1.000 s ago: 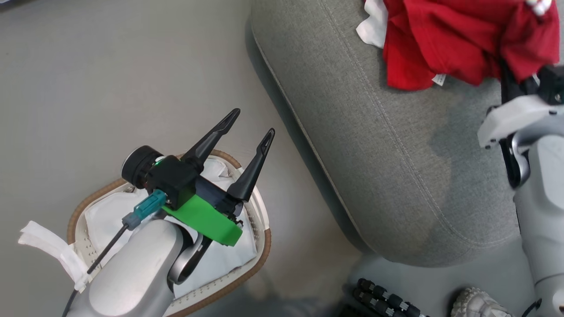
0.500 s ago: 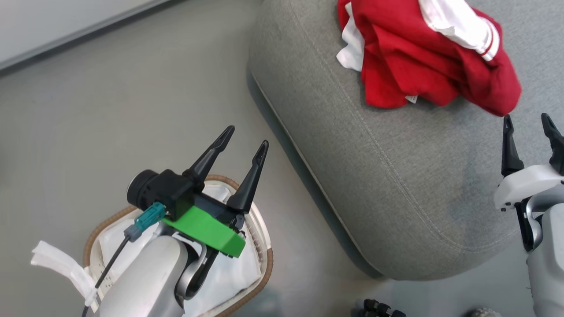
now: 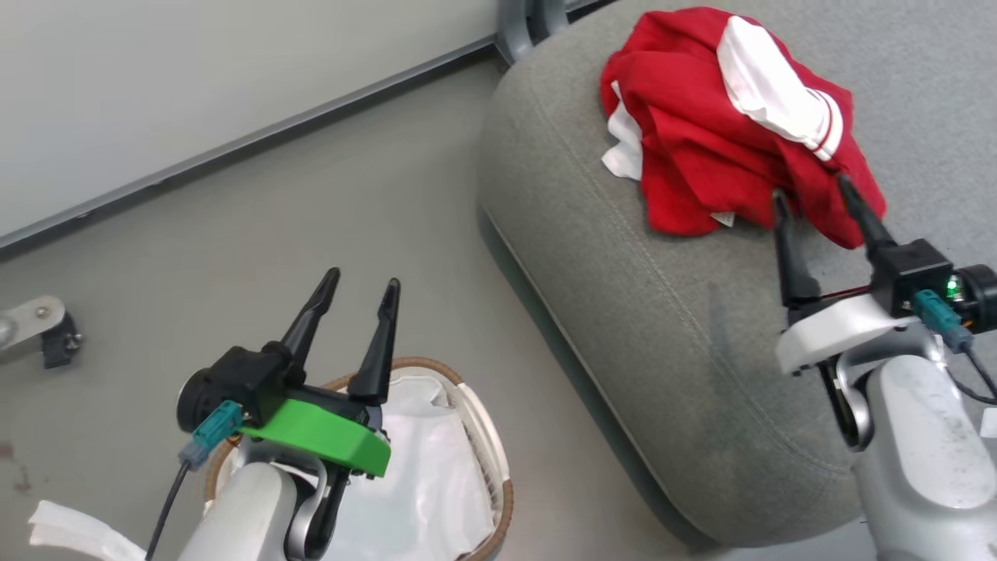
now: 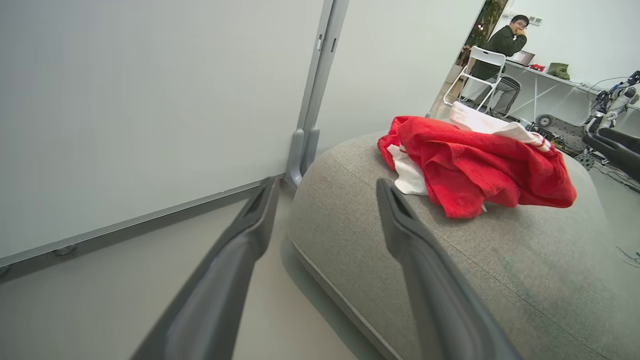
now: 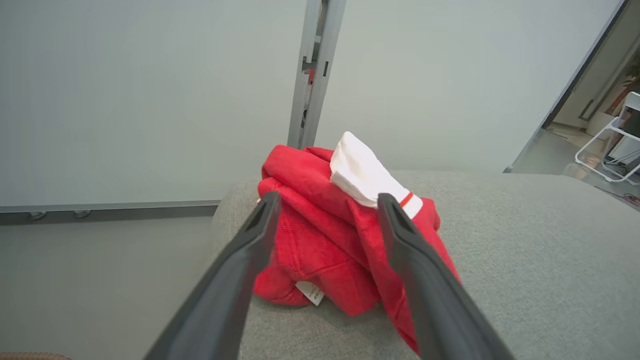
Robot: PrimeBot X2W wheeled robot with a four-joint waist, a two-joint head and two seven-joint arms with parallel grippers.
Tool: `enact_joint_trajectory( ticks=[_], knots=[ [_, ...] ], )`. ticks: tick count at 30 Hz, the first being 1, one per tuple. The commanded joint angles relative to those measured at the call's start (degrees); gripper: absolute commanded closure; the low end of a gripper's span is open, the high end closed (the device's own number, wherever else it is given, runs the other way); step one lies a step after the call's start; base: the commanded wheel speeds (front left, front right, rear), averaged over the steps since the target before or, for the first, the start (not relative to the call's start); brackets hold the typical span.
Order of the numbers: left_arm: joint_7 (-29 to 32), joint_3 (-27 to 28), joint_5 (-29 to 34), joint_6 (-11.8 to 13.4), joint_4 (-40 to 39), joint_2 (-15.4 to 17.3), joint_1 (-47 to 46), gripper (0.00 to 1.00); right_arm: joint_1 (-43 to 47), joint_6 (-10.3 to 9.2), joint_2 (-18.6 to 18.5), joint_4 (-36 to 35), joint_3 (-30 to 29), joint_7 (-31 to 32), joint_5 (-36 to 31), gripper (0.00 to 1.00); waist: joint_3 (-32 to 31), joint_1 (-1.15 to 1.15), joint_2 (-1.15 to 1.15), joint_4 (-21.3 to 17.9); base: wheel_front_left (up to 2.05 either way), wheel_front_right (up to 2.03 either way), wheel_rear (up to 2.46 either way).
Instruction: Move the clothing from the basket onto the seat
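Where you look down from the head view, the clothing [image 3: 701,148] lies in a crumpled heap on the seat [image 3: 662,327], toward its far left end. Red folds make up most of the heap, with a white panel and striped trim on top and a scrap of white at its left edge.

Your right pincer [image 3: 812,188] stands over the seat with its fingers well apart and empty, the tips at the near edge of the heap. You cannot tell from these views whether they touch the cloth. In the right wrist view the red folds show between and beyond the two fingers.

The basket [image 3: 498,467] sits on the floor [image 3: 311,218] to the left of the seat, near it but apart, with a white cloth [image 3: 420,475] lying inside. Your left pincer [image 3: 364,277] hangs above the basket's far rim, fingers spread and empty, pointing toward the pale wall [image 3: 195,86].

In the left wrist view, a person [image 4: 505,45] sits on a white chair [image 4: 480,65] at a desk far beyond the seat.
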Motion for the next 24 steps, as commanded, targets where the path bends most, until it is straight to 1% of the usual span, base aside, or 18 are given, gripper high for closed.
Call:
enact_joint_trajectory(
  ticks=[1,7,14,20,24],
  knots=[
    [0.0,1.4,1.2,-0.1,0.3,-0.5,1.3,0.00,0.1,-0.08,0.8,0.0,0.9,-0.1,0.6,0.00,-2.2,0.00,0.00,3.5,0.00,0.00,0.00],
    [0.0,6.7,4.6,-0.1,0.5,-2.4,3.0,0.00,0.9,-0.08,3.1,0.5,3.2,-0.1,1.3,0.00,-3.2,0.00,0.00,8.0,0.00,0.00,0.00],
    [0.0,13.3,7.7,-0.1,1.7,-4.3,5.3,0.00,3.6,-0.08,4.3,1.1,5.1,-0.1,1.5,0.00,-4.7,0.00,0.00,13.0,0.00,0.00,0.00],
    [0.0,18.9,11.5,-0.1,2.3,-5.9,8.5,0.00,6.3,-0.08,4.5,0.9,5.7,-0.1,1.3,0.00,-6.7,0.00,0.00,15.8,0.00,0.00,0.00],
    [0.0,21.7,12.6,-0.1,2.8,-6.6,11.0,0.00,8.4,-0.08,4.5,0.7,5.6,-0.1,2.7,0.00,-8.2,0.00,0.00,17.0,0.00,0.00,0.00]
  ],
)
